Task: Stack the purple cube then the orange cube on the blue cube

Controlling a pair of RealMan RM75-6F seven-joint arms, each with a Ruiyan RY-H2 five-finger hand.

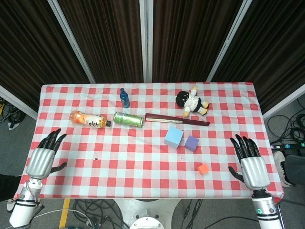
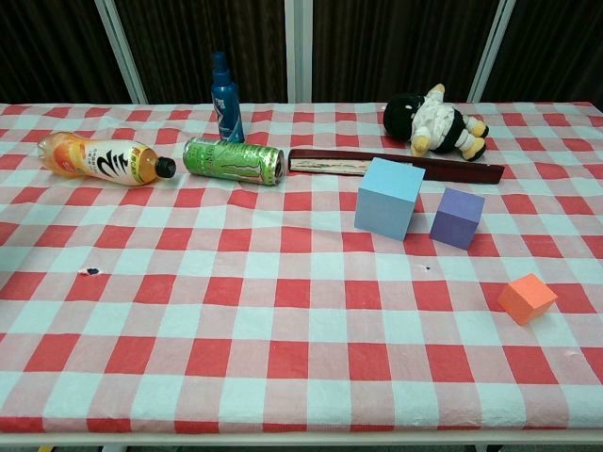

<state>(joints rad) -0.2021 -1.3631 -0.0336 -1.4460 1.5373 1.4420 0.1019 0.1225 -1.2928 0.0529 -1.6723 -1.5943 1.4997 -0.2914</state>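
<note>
On the checked tablecloth (image 1: 119, 157) we find all three cubes toward our right side, none yet stacked; the blue cube (image 1: 174, 136) sits just beside the purple cube (image 1: 191, 142), a narrow gap between them, and the orange cube (image 1: 203, 169) lies apart, nearer our edge. Our left hand (image 1: 45, 155) and right hand (image 1: 250, 162) rest at the table's sides, fingers spread and holding nothing. We judge the first step unstarted; the next move calls for our right hand to reach for the purple cube, close on it without nudging the blue one, then lift it onto the blue top. Behind them lie a dark red folded fan (image 1: 177, 119), a green can (image 1: 128, 119), an orange drink bottle (image 1: 88, 119), a blue bottle (image 1: 124, 98) and a plush doll (image 1: 191, 103), well clear of our path.
</note>
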